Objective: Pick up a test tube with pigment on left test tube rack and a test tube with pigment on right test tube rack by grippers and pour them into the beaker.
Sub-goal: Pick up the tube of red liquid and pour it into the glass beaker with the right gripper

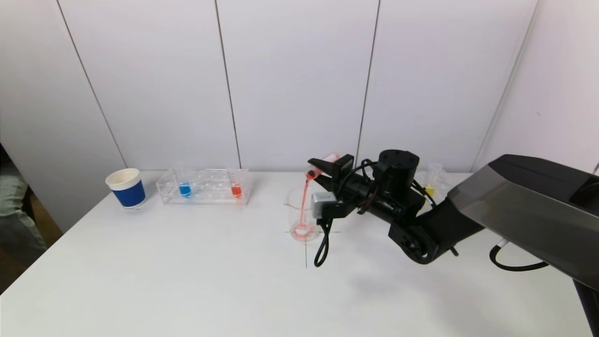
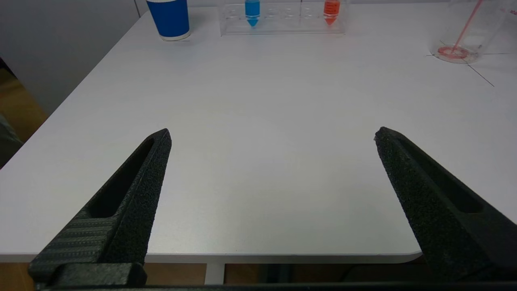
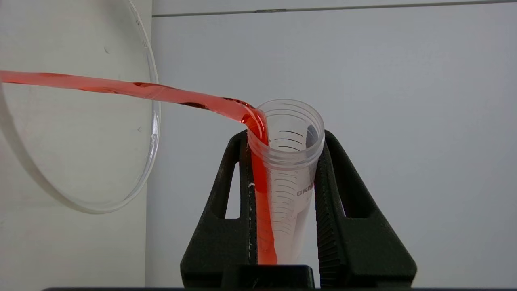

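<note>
My right gripper (image 1: 322, 168) (image 3: 283, 136) is shut on a clear graduated test tube (image 1: 331, 158) (image 3: 297, 169), tipped mouth-down over the glass beaker (image 1: 302, 213) (image 3: 151, 121) at mid-table. Red pigment (image 1: 305, 199) (image 3: 121, 89) streams from the tube's mouth into the beaker and pools on its bottom. The left test tube rack (image 1: 204, 187) (image 2: 282, 22) holds a blue tube (image 1: 185, 188) (image 2: 252, 12) and a red tube (image 1: 236, 189) (image 2: 331, 8). The right rack (image 1: 442, 180), partly hidden behind the arm, holds a yellow tube (image 1: 430, 186). My left gripper (image 2: 272, 135) hangs open and empty over the table's near edge.
A blue paper cup with a white rim (image 1: 126, 188) (image 2: 169, 18) stands left of the left rack. A black cable loop (image 1: 322, 248) hangs from the right wrist down beside the beaker. Thin cross lines (image 1: 306, 248) on the white table mark the beaker's spot.
</note>
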You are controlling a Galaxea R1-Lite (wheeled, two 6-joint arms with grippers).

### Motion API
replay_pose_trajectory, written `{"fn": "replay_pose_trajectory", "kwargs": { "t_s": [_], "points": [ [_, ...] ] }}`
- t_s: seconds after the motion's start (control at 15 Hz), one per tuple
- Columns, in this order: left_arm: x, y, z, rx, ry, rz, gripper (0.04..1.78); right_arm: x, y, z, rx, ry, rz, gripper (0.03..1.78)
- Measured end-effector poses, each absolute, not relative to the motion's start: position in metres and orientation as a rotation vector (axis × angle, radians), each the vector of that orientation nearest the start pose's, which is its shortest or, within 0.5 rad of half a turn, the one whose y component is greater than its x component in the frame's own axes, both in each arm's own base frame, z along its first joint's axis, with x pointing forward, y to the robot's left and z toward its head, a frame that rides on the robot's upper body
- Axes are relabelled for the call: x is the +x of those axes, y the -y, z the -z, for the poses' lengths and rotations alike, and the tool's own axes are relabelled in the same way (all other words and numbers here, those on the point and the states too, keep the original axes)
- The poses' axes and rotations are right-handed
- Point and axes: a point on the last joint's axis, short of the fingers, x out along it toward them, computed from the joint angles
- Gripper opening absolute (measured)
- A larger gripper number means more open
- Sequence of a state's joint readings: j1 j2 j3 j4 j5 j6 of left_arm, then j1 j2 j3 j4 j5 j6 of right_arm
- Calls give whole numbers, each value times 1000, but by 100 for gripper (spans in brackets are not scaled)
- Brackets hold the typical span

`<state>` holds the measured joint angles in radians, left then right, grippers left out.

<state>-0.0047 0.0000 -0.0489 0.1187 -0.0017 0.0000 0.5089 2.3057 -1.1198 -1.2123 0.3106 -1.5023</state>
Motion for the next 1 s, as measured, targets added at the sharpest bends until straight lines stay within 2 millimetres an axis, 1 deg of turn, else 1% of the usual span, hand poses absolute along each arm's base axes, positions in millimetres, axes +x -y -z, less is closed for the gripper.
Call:
{"fn": "replay_pose_trajectory", "kwargs": {
  "t_s": [1.0],
  "points": [
    [-27, 0, -77, 0, -70, 6, 176, 379, -217, -91, -1515, 679, -616, 47]
  ]
}}
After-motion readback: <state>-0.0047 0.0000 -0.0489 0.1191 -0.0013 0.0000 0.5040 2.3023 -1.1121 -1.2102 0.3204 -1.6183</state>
